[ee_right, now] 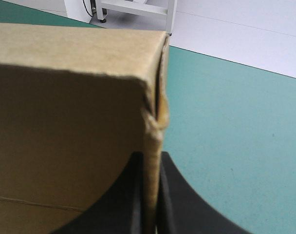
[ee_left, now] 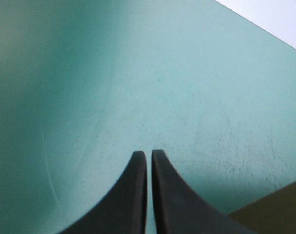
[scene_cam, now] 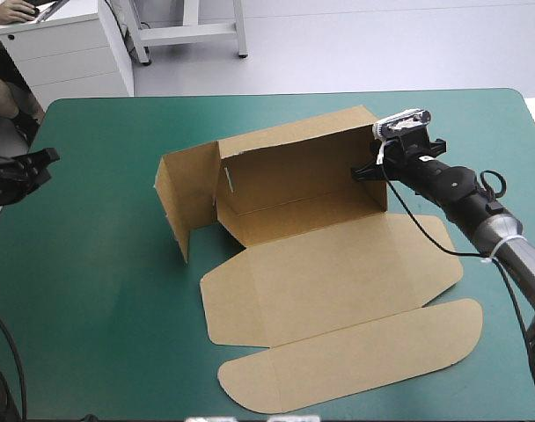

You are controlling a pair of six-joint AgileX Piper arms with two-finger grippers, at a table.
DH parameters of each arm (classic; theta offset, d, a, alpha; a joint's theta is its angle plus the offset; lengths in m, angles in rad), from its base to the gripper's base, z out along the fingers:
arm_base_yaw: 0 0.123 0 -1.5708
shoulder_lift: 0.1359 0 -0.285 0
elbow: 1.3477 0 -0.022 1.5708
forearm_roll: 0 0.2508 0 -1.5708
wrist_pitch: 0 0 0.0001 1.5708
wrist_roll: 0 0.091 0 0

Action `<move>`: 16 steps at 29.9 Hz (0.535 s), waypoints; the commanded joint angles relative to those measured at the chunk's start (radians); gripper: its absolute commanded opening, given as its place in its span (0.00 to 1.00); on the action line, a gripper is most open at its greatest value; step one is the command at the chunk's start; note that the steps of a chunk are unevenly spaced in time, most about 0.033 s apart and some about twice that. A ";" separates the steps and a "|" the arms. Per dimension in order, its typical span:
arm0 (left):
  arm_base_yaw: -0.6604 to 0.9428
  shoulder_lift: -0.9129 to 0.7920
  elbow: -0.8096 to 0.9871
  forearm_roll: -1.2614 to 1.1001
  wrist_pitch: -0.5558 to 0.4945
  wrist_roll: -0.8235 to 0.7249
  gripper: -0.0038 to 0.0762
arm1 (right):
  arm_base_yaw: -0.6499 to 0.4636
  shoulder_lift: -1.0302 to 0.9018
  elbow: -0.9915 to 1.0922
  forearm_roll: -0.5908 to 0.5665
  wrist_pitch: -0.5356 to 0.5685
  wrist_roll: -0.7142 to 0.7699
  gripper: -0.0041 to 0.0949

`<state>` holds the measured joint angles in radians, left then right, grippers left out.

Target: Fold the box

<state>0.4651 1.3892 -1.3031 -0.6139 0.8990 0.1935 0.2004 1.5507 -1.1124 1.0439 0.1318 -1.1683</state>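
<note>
The brown box (scene_cam: 311,264) lies mid-table. Its back wall (scene_cam: 294,167) and left side wall (scene_cam: 184,198) stand raised, and its lid with a rounded flap (scene_cam: 355,352) lies flat toward the front. My right gripper (scene_cam: 371,171) is at the box's right rear corner. In the right wrist view the right gripper (ee_right: 151,156) is all but shut, with the upright right edge of the box's back wall (ee_right: 155,131) between its fingers. My left gripper (scene_cam: 43,167) hovers at the table's left edge, far from the box. In its own view the left gripper (ee_left: 149,155) is shut over bare teal-green cover.
A wide stretch of teal-green cover (scene_cam: 100,264) separates the left gripper from the box. The table's far edge (scene_cam: 276,95) runs close behind the box's back wall. A dark brownish corner (ee_left: 274,212) shows beside the left gripper in its wrist view.
</note>
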 commanded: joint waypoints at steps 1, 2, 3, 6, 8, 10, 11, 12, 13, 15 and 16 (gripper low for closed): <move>0.055 -0.036 0.113 -0.152 -0.089 0.005 0.06 | -0.004 -0.040 -0.037 0.011 -0.016 -0.005 0.02; 0.057 -0.036 0.162 -0.166 -0.114 0.009 0.06 | -0.004 -0.040 -0.037 0.011 -0.010 -0.005 0.02; 0.057 -0.036 0.197 -0.166 -0.144 0.009 0.06 | -0.004 -0.040 -0.037 0.011 -0.001 0.009 0.02; 0.057 -0.036 0.312 -0.166 -0.235 0.009 0.06 | -0.004 -0.040 -0.037 0.009 0.005 0.097 0.02; 0.057 -0.036 0.359 -0.164 -0.278 0.009 0.06 | -0.004 -0.042 -0.043 0.000 0.007 0.099 0.03; 0.057 -0.036 0.391 -0.161 -0.304 0.009 0.06 | -0.006 -0.051 -0.068 -0.053 0.037 0.170 0.04; 0.057 -0.036 0.399 -0.157 -0.309 0.012 0.06 | -0.006 -0.053 -0.082 -0.095 0.055 0.223 0.04; 0.057 -0.036 0.406 -0.157 -0.314 0.012 0.06 | -0.006 -0.053 -0.106 -0.151 0.088 0.299 0.04; 0.057 -0.036 0.408 -0.157 -0.314 0.012 0.06 | -0.006 -0.053 -0.132 -0.226 0.129 0.395 0.04; 0.057 -0.036 0.412 -0.165 -0.312 0.012 0.06 | -0.006 -0.051 -0.177 -0.399 0.215 0.612 0.04; 0.057 -0.036 0.412 -0.165 -0.310 0.012 0.06 | -0.006 -0.051 -0.202 -0.506 0.261 0.738 0.04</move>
<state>0.5216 1.3892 -0.8705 -0.7334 0.6193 0.2039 0.1983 1.5507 -1.2244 0.7469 0.3094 -0.7262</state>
